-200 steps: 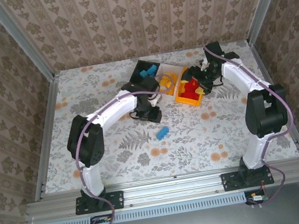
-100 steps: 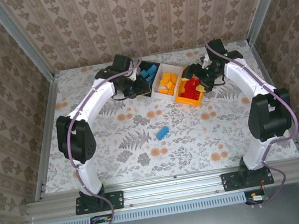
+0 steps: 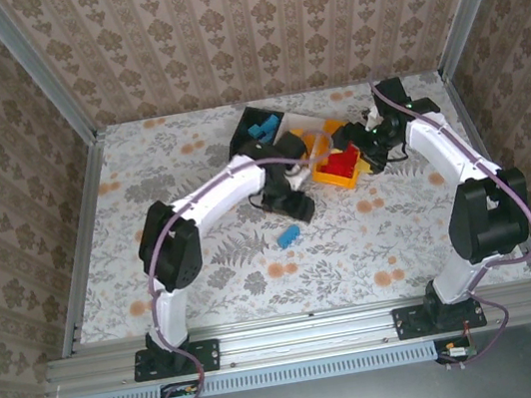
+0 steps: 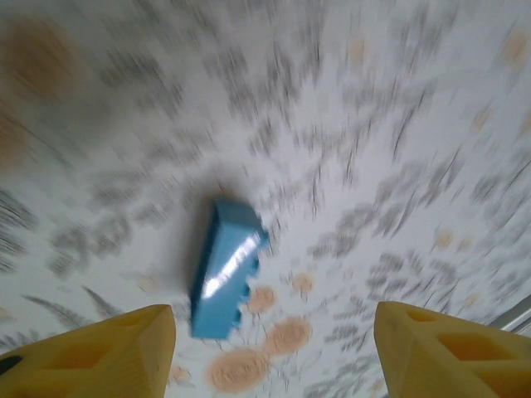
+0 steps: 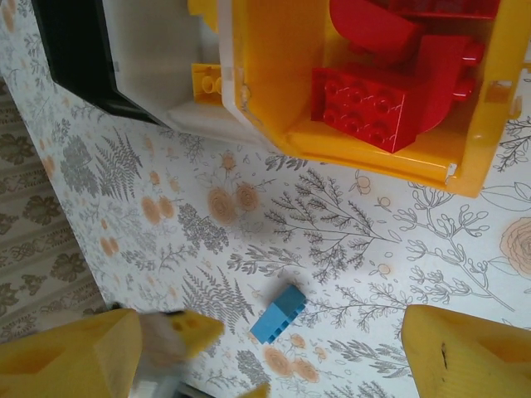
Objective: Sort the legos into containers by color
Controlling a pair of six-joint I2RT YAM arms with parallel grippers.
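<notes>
Blue brick (image 3: 290, 236) lies loose on the table (image 3: 172, 183), well near of the bins, in the same spot as a second ago. It's the one stray you can pick out.

Left gripper (image 3: 296, 209) was over at the black bin (image 3: 251, 120) half a second back. It has now swung in and hangs just far of the brick. Its wrist view is motion-blurred, with the fingers (image 4: 99, 352) spread wide, nothing between them, and the brick lying ahead of the gap. Read that as a drop-off done and you lined up for the next pick.

Bins in a row, far: black holds blue, the white bin (image 3: 292, 124) holds yellow, and the orange bin (image 3: 335, 180) holds the red bricks (image 3: 343, 159).

Right gripper (image 3: 370, 142) still hovers by the orange bin, spread open and empty.

Judgement: sorting is nearly finished. What's left is to close on the blue brick and carry it to the black bin.
</notes>
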